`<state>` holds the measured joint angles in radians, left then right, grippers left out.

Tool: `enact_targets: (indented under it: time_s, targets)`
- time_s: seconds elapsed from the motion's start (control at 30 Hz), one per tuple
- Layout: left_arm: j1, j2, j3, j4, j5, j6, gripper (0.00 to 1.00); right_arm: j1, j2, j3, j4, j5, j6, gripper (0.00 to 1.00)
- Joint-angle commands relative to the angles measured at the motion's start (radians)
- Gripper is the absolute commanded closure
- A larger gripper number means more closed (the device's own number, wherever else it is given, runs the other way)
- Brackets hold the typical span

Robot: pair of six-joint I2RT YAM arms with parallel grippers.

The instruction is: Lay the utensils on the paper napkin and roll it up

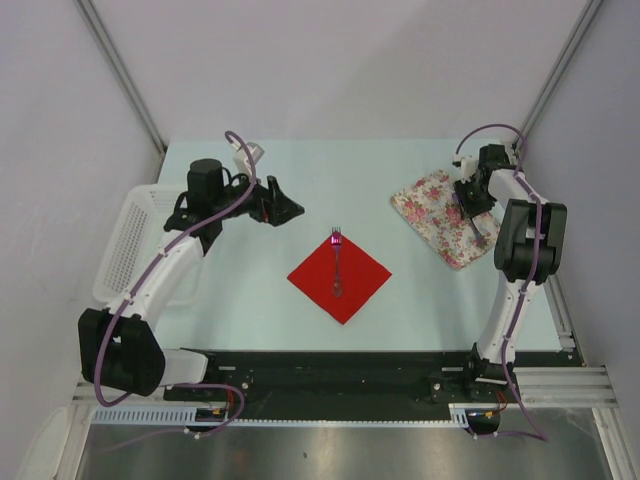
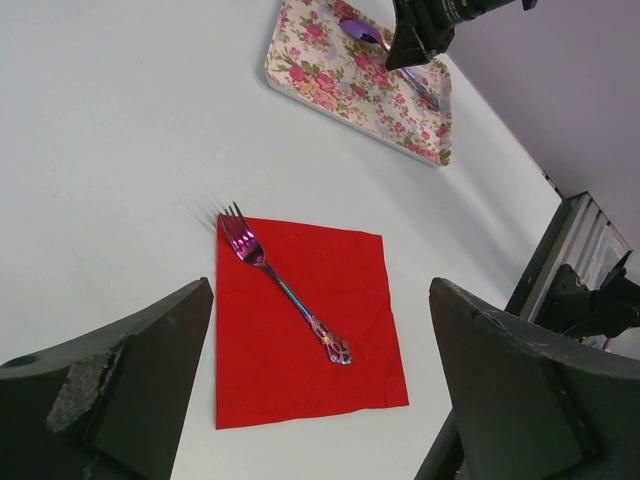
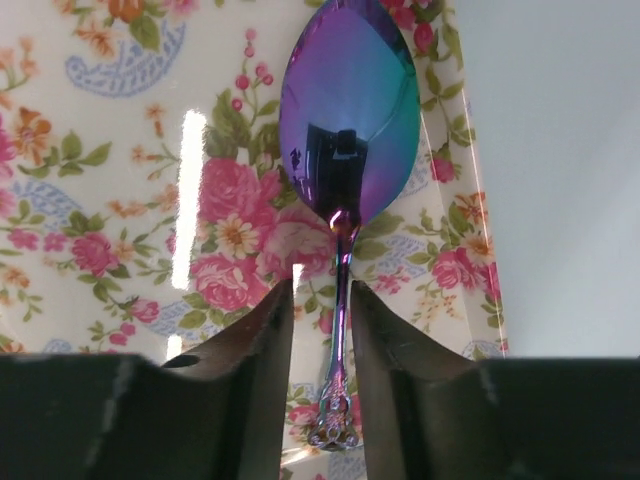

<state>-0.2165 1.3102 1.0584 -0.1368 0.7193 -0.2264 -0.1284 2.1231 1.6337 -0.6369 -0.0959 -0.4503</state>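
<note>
The red paper napkin [image 1: 352, 288] [image 2: 340, 345] lies as a diamond at the table's middle. The pink-purple fork [image 1: 337, 262] [image 2: 285, 290] rests on it, tines just past the far corner. The spoon [image 3: 348, 110] [image 2: 362, 33] lies on the floral piece at the right, its bowl shining blue-purple in the right wrist view. My right gripper [image 3: 322, 290] [image 1: 470, 212] is down over the spoon, its two fingers astride the thin handle with a narrow gap showing on the left side. My left gripper [image 2: 320, 285] [image 1: 285, 210] hangs wide open, back left of the napkin, holding nothing.
A white floral-print piece [image 1: 432, 205] [image 2: 330, 85] [image 3: 100, 200] lies at the back right under the spoon. A white perforated basket [image 1: 125, 245] stands on the table's left edge. Grey walls close in the back and both sides.
</note>
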Motion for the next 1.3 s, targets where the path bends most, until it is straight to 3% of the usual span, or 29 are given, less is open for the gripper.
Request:
enact_targets:
  time_s: [0.0,0.07,0.1,0.13,0.3,0.4,0.53,0.73,0.93,1.03,1.27]
  targets:
    - [0.003,0.003,-0.014,0.057,0.011,-0.024,0.05,-0.010,0.026,0.003,0.043,0.019,-0.004,0.72]
    - [0.008,0.000,-0.020,0.074,0.008,-0.042,0.04,-0.017,0.028,0.008,0.036,0.005,-0.002,0.78]
    - [0.009,0.000,-0.027,0.080,0.006,-0.047,0.04,-0.019,0.025,0.011,0.028,-0.001,-0.002,0.86]
    - [0.011,-0.002,-0.029,0.085,0.005,-0.051,0.03,-0.020,0.020,0.012,0.022,-0.008,-0.002,1.00]
    - [0.025,-0.051,-0.046,0.106,0.002,-0.037,0.00,-0.017,-0.086,0.031,-0.032,-0.117,0.022,1.00]
    - [0.035,-0.066,-0.046,0.082,0.028,0.005,0.00,-0.010,-0.176,0.087,-0.119,-0.315,0.074,1.00]
    - [0.039,-0.132,-0.058,0.071,0.046,0.194,0.00,0.030,-0.256,0.124,-0.239,-0.759,0.163,1.00]
    - [0.035,-0.265,-0.167,0.233,0.118,0.364,0.00,0.219,-0.370,0.013,-0.202,-1.227,0.383,1.00]
    - [-0.035,-0.393,-0.239,0.316,0.177,0.551,0.02,0.488,-0.443,-0.092,-0.152,-1.430,0.440,1.00]
    - [-0.099,-0.440,-0.261,0.296,0.167,0.659,0.04,0.536,-0.476,-0.126,-0.144,-1.485,0.446,1.00]
    - [-0.162,-0.459,-0.279,0.296,0.181,0.645,0.17,0.641,-0.561,-0.235,0.078,-1.542,0.635,1.00]
